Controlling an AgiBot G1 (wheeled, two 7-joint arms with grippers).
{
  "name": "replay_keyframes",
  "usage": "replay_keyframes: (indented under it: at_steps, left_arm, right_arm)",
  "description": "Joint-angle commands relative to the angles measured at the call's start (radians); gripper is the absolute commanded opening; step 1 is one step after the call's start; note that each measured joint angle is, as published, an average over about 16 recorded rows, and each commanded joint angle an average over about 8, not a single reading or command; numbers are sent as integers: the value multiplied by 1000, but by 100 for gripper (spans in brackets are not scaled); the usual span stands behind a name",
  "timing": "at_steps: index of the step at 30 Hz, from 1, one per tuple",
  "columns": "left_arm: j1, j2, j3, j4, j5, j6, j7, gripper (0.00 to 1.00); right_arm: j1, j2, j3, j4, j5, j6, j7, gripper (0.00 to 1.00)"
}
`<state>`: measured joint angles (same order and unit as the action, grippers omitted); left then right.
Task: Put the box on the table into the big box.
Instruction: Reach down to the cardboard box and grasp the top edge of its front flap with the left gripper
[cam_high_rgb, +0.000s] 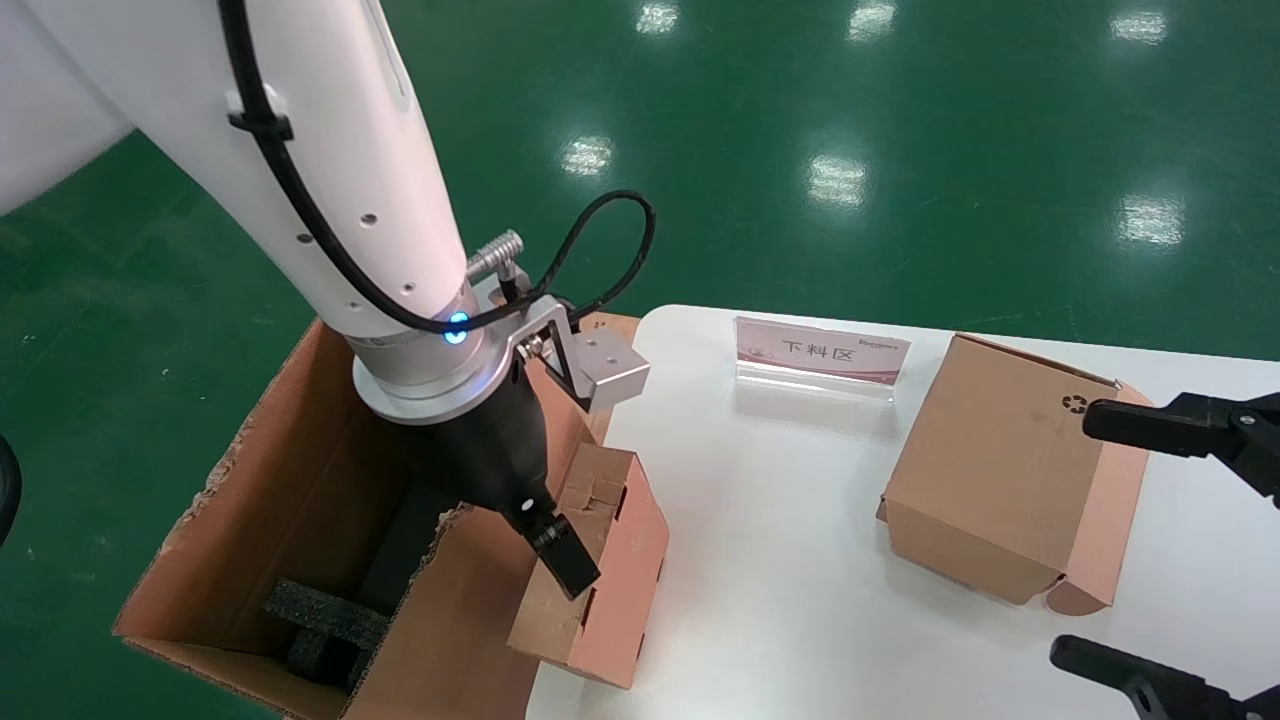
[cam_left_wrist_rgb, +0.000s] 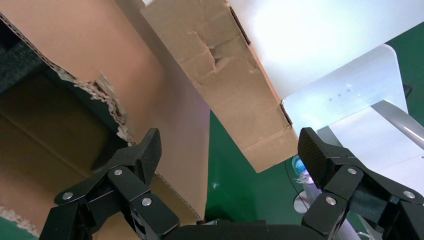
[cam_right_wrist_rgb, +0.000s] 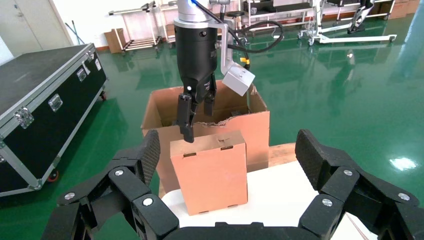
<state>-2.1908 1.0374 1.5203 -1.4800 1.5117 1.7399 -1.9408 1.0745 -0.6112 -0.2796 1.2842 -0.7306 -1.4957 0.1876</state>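
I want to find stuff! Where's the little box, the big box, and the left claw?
the box (cam_high_rgb: 620, 570), head view, its pinkish side face.
the big box (cam_high_rgb: 300, 480), head view, its inner wall.
left claw (cam_left_wrist_rgb: 227, 155), left wrist view, midway between its open fingertips.

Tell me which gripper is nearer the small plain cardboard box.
Left. The left gripper is open right at the small plain box, at the table's edge; the right gripper is open beside the recycling-symbol box.

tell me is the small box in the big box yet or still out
Still out. The small box stands at the table edge beside the big box, with the open left claw just above it.
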Motion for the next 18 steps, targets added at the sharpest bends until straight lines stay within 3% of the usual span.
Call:
replay_keyframes:
  at_steps: [1, 18]
  left_arm:
    - [2, 5, 7, 0, -3, 0, -9, 100]
    - [32, 27, 45, 3, -32, -21, -66, 100]
  right_arm:
    - [0, 0, 0, 0, 0, 0, 0, 100]
    - [0, 0, 0, 0, 0, 0, 0, 100]
